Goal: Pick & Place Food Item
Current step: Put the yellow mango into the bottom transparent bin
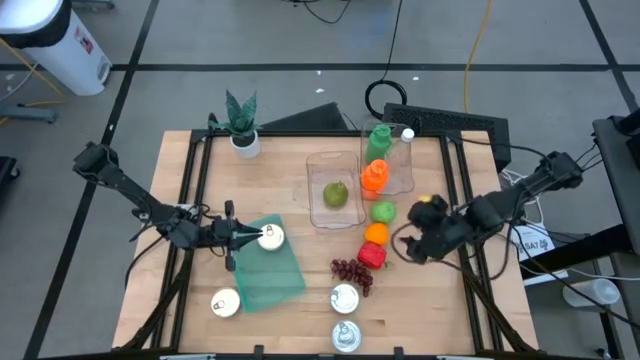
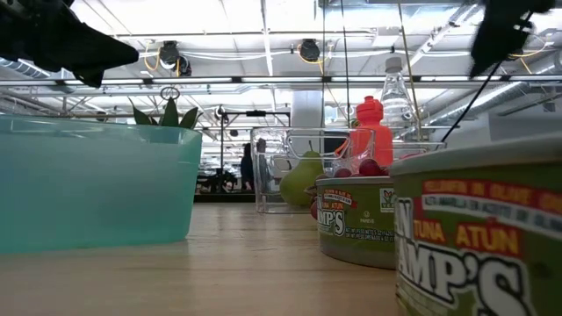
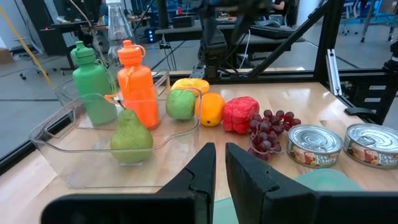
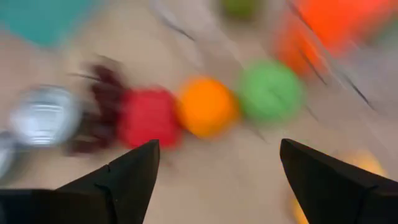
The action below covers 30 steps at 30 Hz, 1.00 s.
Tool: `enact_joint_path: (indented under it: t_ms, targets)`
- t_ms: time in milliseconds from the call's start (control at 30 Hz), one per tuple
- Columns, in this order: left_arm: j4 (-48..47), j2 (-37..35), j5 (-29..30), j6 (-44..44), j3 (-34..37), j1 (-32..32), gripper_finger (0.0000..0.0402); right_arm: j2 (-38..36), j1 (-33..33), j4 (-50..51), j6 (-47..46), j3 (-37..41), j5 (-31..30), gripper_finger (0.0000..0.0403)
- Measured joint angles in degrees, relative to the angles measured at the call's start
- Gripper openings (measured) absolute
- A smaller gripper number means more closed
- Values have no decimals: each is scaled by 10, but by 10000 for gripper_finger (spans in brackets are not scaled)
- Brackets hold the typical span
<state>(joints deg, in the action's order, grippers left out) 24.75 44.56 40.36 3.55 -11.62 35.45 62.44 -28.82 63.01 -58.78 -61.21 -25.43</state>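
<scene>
Loose food lies right of centre: green apple, orange, red fruit, grapes and a yellow piece. A pear sits in the clear tray. My right gripper hovers open just right of the orange and red fruit, which also show in its wrist view as the orange and red fruit. My left gripper is shut over the teal container, its tips beside a tin can. In its wrist view the left gripper holds nothing. My left gripper reaches level from the table's left, its shut tips right next to the tin can in the teal container. Whether they touch the can, I cannot tell; the wrist view shows nothing between the fingers.
A green bottle, orange bottle and clear bottle stand at the tray's far right. Three more cans sit near the front edge. A potted plant stands far left.
</scene>
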Motion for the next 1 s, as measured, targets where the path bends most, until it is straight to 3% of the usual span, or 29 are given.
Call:
enact_joint_path:
  t_ms: [133,267,500,733,867,1000]
  targets:
    - [-2,0,-1,2,0,-6,49,19,10,149,-176,0,-1,312]
    - [-2,0,-1,11,0,-11,49,31,24,205,-243,5,-1,312]
    - [-2,0,-35,15,0,-17,49,14,86,170,-226,55,16,335]
    - [-2,0,-45,18,0,-18,49,-5,165,137,-232,153,45,356]
    - [-3,0,-45,26,0,-17,49,-8,196,66,-167,147,19,348]
    - [-5,0,-45,28,0,-17,49,-6,233,21,-129,148,44,342]
